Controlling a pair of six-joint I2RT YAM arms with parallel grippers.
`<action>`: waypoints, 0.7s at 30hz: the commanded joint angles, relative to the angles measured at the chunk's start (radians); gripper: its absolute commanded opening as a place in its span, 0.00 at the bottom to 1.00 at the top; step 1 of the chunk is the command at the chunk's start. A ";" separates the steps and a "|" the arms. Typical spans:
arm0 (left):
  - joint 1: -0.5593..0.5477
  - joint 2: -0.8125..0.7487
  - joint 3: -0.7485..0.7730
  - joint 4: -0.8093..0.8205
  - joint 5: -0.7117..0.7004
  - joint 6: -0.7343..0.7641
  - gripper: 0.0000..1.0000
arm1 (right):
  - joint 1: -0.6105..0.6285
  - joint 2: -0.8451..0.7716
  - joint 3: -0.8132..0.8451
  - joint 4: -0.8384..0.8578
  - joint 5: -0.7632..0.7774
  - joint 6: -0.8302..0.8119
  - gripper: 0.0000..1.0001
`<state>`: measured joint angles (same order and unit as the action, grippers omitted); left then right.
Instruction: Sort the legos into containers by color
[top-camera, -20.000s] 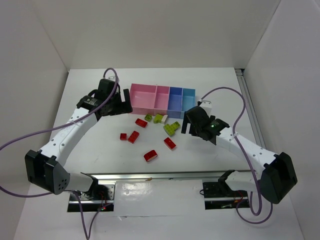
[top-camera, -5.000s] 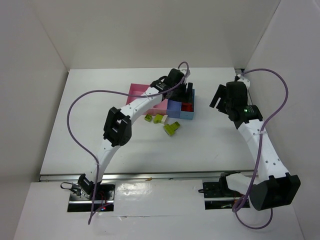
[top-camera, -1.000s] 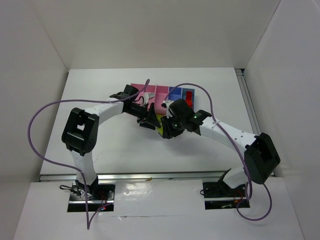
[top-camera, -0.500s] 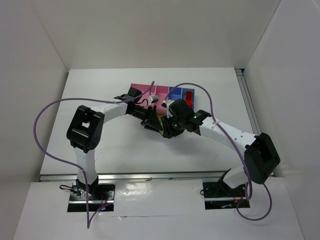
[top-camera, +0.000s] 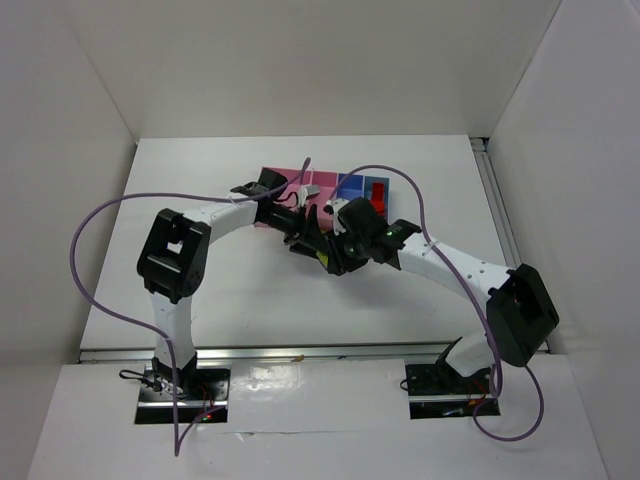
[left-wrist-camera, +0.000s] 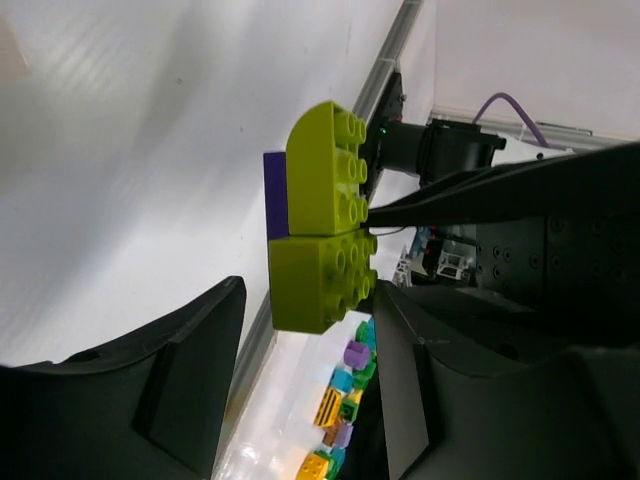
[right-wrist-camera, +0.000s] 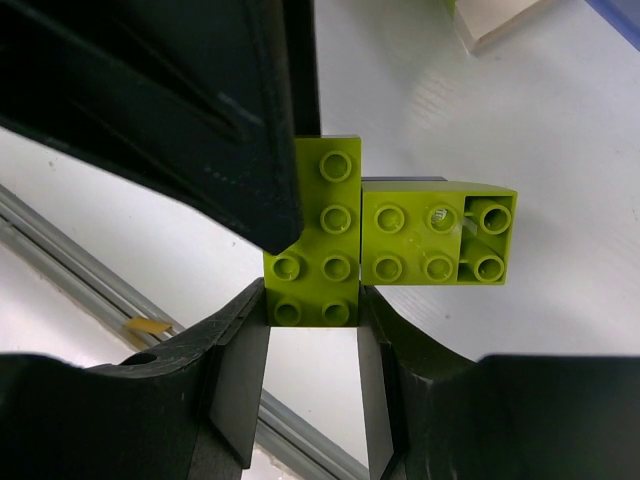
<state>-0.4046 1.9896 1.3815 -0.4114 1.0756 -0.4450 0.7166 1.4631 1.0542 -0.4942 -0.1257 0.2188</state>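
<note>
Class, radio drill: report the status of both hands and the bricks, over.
Right hand shut on joined green bricks. Left hand open, straddling the same bricks. Blue brick stuck behind them, in the way of sorting.

Glossy, smooth moulded plastic on the yellow-green legos (right-wrist-camera: 390, 245), with light-catching studs. Matt black plastic on the fingers (right-wrist-camera: 230, 390) at lower left. Smooth white table (left-wrist-camera: 120, 150) with a faint sheen. Satin pink and blue plastic containers (top-camera: 352, 184). Brushed metal rail (top-camera: 300, 352) along the bottom.
</note>
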 joint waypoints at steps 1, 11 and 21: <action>-0.005 0.017 0.053 -0.029 -0.013 0.031 0.65 | 0.001 0.000 0.007 0.026 0.012 -0.010 0.15; -0.005 0.008 0.093 -0.038 -0.030 0.031 0.49 | 0.001 0.019 -0.002 0.026 0.012 -0.010 0.15; -0.005 0.008 0.093 -0.049 -0.039 0.042 0.19 | 0.001 0.028 -0.002 0.026 0.021 -0.010 0.15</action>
<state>-0.4046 1.9961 1.4403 -0.4484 0.9974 -0.4217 0.7166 1.4834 1.0542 -0.4938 -0.1165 0.2184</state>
